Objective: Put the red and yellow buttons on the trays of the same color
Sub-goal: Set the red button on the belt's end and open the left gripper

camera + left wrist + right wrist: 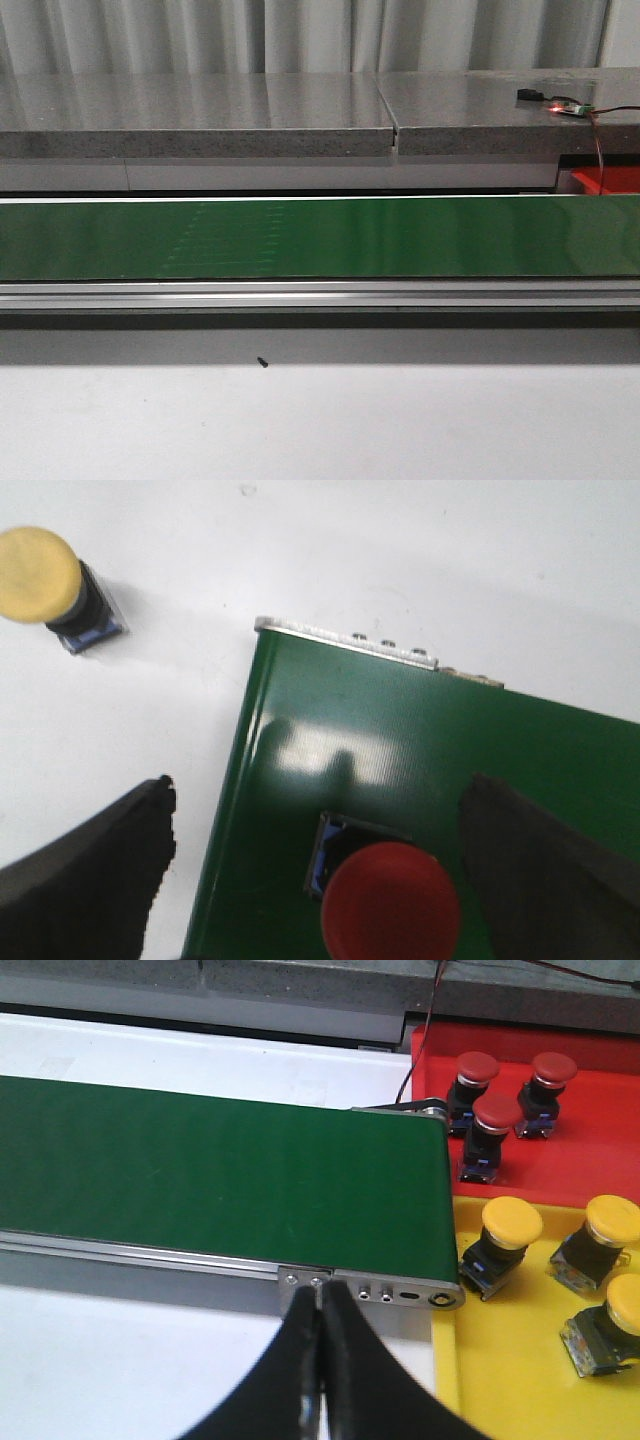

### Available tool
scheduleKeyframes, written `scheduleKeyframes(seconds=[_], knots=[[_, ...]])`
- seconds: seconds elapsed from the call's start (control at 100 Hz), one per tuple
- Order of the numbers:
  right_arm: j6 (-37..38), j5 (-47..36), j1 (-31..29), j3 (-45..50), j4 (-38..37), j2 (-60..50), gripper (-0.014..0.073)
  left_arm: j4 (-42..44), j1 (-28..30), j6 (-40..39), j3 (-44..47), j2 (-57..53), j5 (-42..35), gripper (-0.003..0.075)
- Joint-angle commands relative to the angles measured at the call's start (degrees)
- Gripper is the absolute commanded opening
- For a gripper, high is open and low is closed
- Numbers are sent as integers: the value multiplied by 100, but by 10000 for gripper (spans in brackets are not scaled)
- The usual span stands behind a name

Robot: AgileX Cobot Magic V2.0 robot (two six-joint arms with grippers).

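Front view, nearest: bare white table (320, 425) with one small dark speck (262, 362). Beyond, one long green belt (320, 238) running the full width, edged by a metal rail (320, 293). Further back, two grey stone slabs (190, 115) side by side, a small lit circuit board (570, 108) with wires on the right one. At the far right edge, a sliver of red tray (608, 180). No arm or button in this view.

Left wrist view: left gripper (320, 880) spread wide, holding nothing, two dark fingers (85, 880) either side of one red button (390, 905) sitting on the belt end (420, 740). Off the belt on the white table, well apart, one yellow button (40, 575) standing upright on its blue-black base.

Right wrist view: right gripper (320, 1360) closed, fingertips pressed together, nothing between them, just before the belt's end roller (400, 1295). Past the belt end, yellow tray (540, 1360) nearer with three yellow buttons (510, 1225) standing upright on it. Behind it, red tray (590, 1150) with three red buttons (497, 1115) clustered close together.
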Motion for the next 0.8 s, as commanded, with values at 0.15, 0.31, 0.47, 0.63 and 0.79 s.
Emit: scheduleKeyframes(seconds=[0.15, 0.31, 0.47, 0.63, 0.79], knots=[[-53, -374, -21, -128, -11, 36, -116, -138, 428, -729, -378, -296, -573, 566], [-53, -374, -21, -128, -11, 36, -116, -116, 879, -825, -451, -72, -270, 566], [-53, -374, -21, -128, -11, 36, -116, -116, 1200, -858, -743, 394, 185, 564], [-53, -374, -21, -128, -11, 36, -116, -134, 1214, -867, -1135, 852, 299, 545], [-53, -374, -21, -128, -11, 36, -116, -134, 1203, -1047, -1559, 1264, 299, 545]])
